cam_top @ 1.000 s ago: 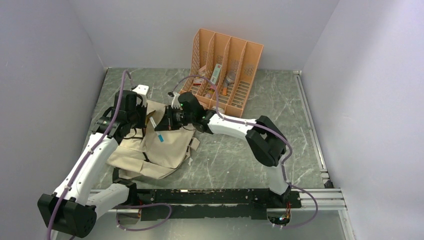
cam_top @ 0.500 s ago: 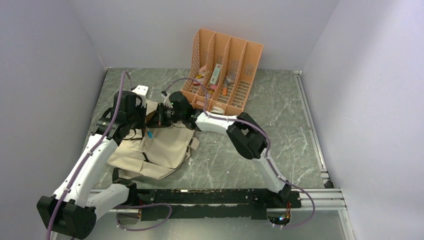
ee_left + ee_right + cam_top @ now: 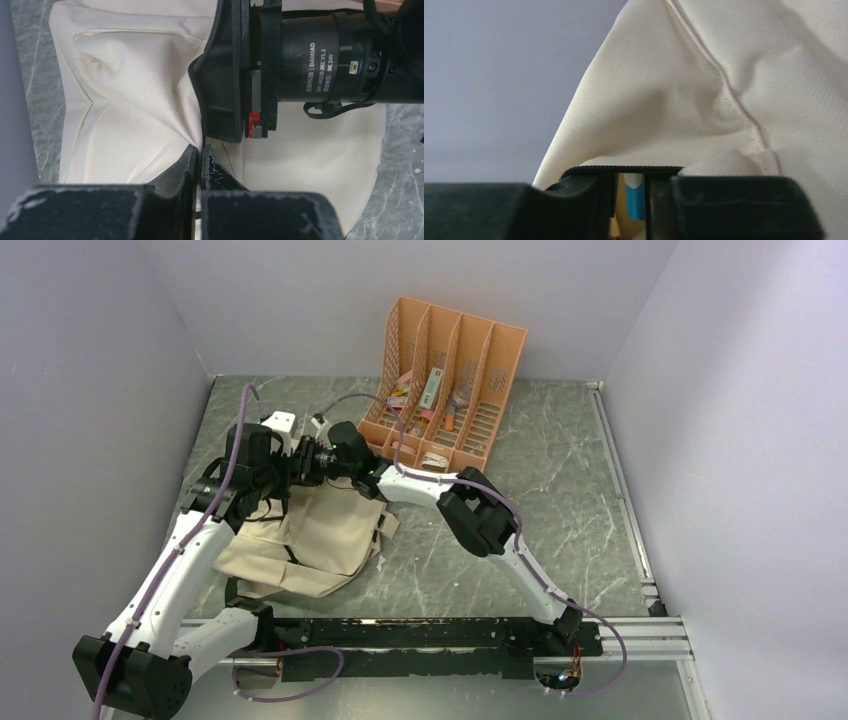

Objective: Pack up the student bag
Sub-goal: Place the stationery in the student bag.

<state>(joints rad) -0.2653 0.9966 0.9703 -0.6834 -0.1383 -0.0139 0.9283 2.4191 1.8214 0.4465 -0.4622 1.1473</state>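
Bag (image 3: 330,532) of soft cream weave, rumpled, slotted orange organizer (image 3: 503,355)

Cream fabric student bag (image 3: 320,538), rumpled, mostly flat on table's (image 3: 560,490) left side, blk straps, zipper edge raised

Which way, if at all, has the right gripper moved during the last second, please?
Yes: the right gripper has moved left, farther from the orange file organizer, to the far edge of the student bag.
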